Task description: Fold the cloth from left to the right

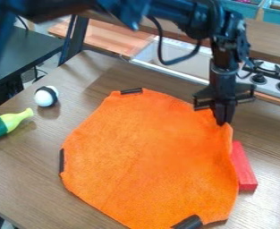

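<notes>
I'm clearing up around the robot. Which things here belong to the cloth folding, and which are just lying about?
For the folding:
orange cloth
gripper, at the cloth's upper right edge

Just lying about:
red block, at the cloth's right edge
green bottle
white ball with a black band

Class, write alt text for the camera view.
Orange cloth spread on a brown table, a black gripper at its upper right edge; a red block sits by its right side, a ball and a bottle to the left.
</notes>
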